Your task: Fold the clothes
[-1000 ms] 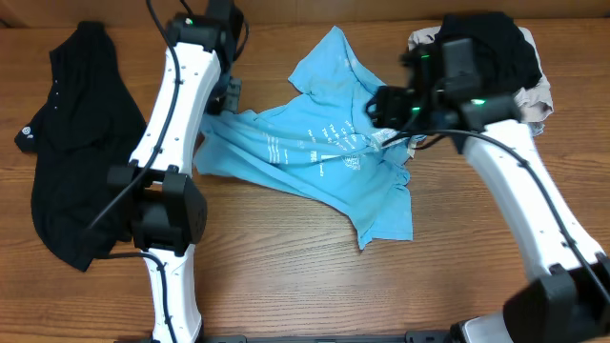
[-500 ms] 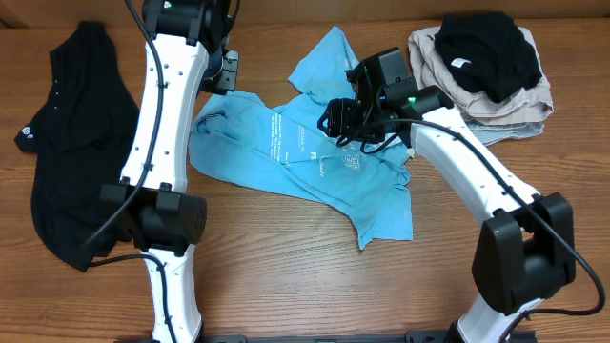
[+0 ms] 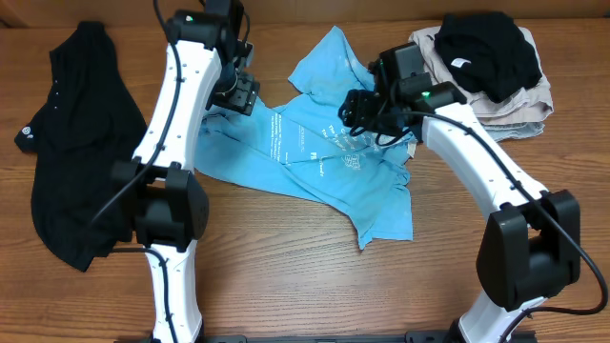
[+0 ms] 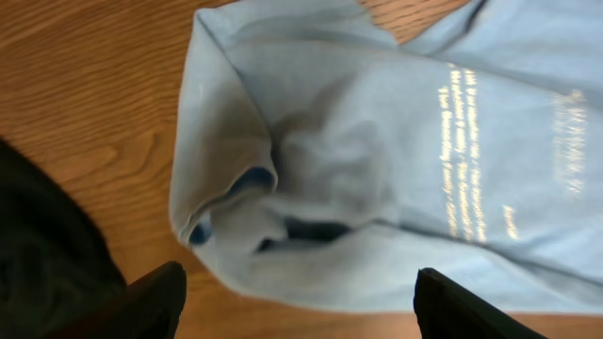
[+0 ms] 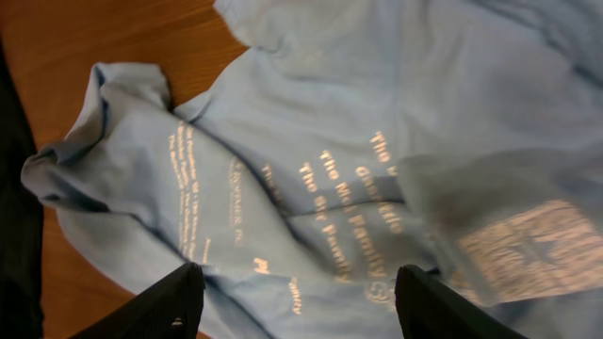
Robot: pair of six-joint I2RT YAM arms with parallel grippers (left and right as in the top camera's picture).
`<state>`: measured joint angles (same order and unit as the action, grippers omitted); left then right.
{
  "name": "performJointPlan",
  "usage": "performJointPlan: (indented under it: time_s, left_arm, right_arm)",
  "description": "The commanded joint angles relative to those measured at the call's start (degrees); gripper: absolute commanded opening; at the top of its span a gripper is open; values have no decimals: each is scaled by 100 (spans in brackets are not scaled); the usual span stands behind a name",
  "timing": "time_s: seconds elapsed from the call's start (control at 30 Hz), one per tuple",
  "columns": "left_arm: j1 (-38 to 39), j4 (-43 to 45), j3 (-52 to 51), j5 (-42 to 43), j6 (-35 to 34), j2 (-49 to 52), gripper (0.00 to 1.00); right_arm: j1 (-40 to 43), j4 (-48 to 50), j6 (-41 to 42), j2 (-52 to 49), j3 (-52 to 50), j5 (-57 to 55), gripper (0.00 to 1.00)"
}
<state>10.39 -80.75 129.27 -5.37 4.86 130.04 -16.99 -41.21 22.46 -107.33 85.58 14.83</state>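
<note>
The light blue T-shirt (image 3: 324, 157) lies crumpled in the middle of the table, lettering up. My left gripper (image 3: 240, 95) hovers over its left sleeve end. In the left wrist view the left gripper (image 4: 301, 311) is open, with only the shirt's rumpled edge (image 4: 311, 188) and bare wood between its fingers. My right gripper (image 3: 358, 112) is above the shirt's printed chest. In the right wrist view it (image 5: 301, 306) stands open over the lettered fabric (image 5: 349, 179), gripping nothing. A long black shirt (image 3: 71, 143) lies spread at the far left.
A pile of folded beige and black garments (image 3: 496, 67) sits at the back right corner. Bare wooden table (image 3: 286, 276) stretches along the front, between the two arm bases.
My left gripper has opened and let go of the blue shirt's left edge, which now lies on the table. My right gripper swung left over the shirt, then edged back right.
</note>
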Motion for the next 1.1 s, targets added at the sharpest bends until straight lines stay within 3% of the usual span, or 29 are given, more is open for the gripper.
performJointPlan:
  time_s: [0.0,0.3,0.77,1.07]
  left_arm:
    - [-24,188,-98,-282,201,275,79]
    - [-22,481,-140,-737,564,855,76]
    - [-68,933,-140,-1215,-39,970,55]
    - [-85,861,-164,-1204,-37,1019,32]
  right_arm:
    - [149,24,7,-17,-46,-129,69]
    - [295,61,7,-17,-350,-131,69]
    - [326,114,7,-17,-507,-131,69]
    - [326,107,4,-17,-507,-131,69]
